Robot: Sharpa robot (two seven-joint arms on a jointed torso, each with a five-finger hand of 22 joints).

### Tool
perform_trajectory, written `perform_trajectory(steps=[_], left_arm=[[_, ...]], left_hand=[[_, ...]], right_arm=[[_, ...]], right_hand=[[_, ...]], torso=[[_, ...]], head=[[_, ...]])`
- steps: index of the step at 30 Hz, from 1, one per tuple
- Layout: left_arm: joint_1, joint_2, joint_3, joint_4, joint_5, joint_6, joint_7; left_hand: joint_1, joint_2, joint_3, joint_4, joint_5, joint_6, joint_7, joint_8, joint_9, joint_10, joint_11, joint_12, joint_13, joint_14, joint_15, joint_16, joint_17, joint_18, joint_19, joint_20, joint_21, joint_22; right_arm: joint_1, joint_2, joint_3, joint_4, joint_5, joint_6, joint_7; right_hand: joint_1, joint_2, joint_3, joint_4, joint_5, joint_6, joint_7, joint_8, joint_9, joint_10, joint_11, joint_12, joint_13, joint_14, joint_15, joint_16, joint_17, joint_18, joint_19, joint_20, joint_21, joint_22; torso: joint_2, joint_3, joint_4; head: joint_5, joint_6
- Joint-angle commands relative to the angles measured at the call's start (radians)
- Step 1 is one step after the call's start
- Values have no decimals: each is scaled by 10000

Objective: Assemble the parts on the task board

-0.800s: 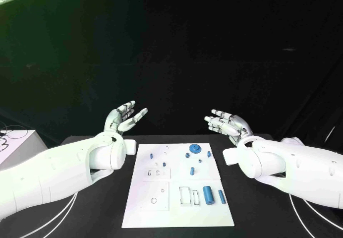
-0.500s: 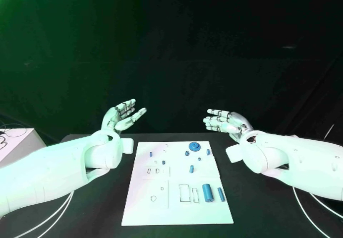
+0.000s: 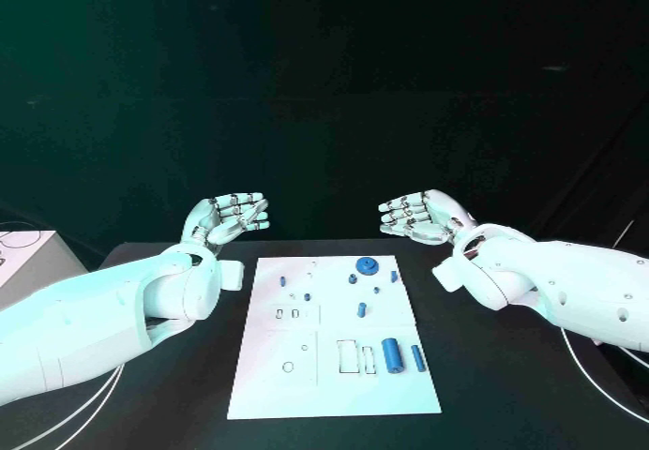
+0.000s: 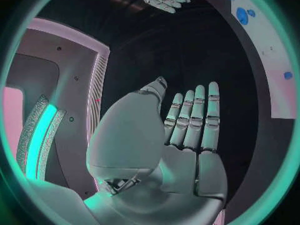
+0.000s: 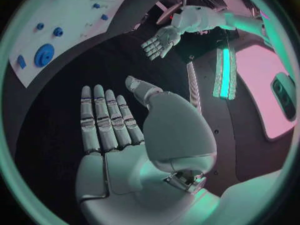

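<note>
Both our left hand (image 3: pixel 227 217) and right hand (image 3: pixel 416 215), raised beyond the far edge of the board (image 3: pixel 334 394) and holding nothing, have turned their outstretched fingers inward, while the blue parts (image 3: pixel 392 354) lie untouched on it, so assembly has not begun.

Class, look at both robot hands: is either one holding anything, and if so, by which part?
Nothing is held. The left hand and the right hand are both raised beyond the white task board, fingers apart.
</note>
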State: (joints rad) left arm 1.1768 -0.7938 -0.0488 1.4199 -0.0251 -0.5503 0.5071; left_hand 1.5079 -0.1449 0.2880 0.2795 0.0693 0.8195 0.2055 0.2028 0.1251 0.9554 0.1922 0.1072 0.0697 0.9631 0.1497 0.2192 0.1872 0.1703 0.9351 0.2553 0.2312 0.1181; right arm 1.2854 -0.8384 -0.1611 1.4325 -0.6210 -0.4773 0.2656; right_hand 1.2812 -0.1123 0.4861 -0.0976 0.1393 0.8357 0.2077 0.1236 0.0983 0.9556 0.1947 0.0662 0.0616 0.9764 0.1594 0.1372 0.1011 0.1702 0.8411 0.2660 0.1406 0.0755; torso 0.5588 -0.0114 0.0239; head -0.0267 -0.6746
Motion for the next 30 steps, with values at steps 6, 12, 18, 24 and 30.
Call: perform_trajectory(steps=[6,12,18,24,30], left_arm=[[21,-470,16,862,-582,573,-268],[21,-890,44,1695,-666,888,-479],[21,-1160,72,2349,-700,1138,-637],[19,-1305,121,2811,-715,1325,-760],[19,-1358,165,2987,-719,1399,-845]], left_hand=[[20,-127,243,-63,-54,448,78,197,69,853,-328,25,69,1201,-472,1171,1083,122,1192,-558,1110,525],[-98,-400,660,-48,-73,639,-54,223,253,1408,-519,-247,66,964,-725,3877,3234,44,1328,-945,3224,1890],[-191,-573,1091,-60,-68,670,-82,202,409,1655,-572,-346,110,627,-835,5639,4355,87,796,-1003,5231,3288],[-272,-656,1300,-87,-69,683,-98,202,503,1773,-602,-329,157,698,-875,6293,4615,117,510,-997,6202,3950],[-319,-688,1368,-93,-72,688,-101,204,540,1796,-609,-326,174,732,-885,6497,4674,123,416,-997,6533,4171]], right_arm=[[183,285,36,-351,-4727,518,-1551],[260,736,47,-851,-6679,1192,-2484],[278,1161,51,-1276,-7830,1524,-3019],[269,1609,52,-1678,-8572,1869,-3362],[188,1885,50,-1875,-9027,2231,-3553]], right_hand=[[391,-481,-2,0,-6,1864,-312,514,330,2559,-905,12,81,4258,-1389,2143,1713,125,3677,-1542,2552,1195],[288,-791,468,234,32,2089,-469,406,540,2922,-1135,-39,122,4927,-1662,5062,4347,61,4227,-1880,4555,2626],[115,-1134,895,460,6,1997,-494,334,765,2812,-1107,-36,136,5283,-1613,9696,8785,-520,5384,-1852,8752,7528],[52,-1335,1113,610,-5,1903,-483,345,997,2461,-1039,-44,96,5352,-1558,11560,10616,-870,5873,-1734,10877,10165],[21,-1414,1088,665,-9,1850,-475,348,1083,2199,-994,-52,82,5334,-1511,11843,10842,-910,5901,-1676,11197,10562]], torso=[[293,-61,154],[466,-99,266],[595,-143,390],[704,-194,508],[785,-218,580]], head=[[-164,17],[-262,29],[-374,21],[-435,-3],[-487,-45]])
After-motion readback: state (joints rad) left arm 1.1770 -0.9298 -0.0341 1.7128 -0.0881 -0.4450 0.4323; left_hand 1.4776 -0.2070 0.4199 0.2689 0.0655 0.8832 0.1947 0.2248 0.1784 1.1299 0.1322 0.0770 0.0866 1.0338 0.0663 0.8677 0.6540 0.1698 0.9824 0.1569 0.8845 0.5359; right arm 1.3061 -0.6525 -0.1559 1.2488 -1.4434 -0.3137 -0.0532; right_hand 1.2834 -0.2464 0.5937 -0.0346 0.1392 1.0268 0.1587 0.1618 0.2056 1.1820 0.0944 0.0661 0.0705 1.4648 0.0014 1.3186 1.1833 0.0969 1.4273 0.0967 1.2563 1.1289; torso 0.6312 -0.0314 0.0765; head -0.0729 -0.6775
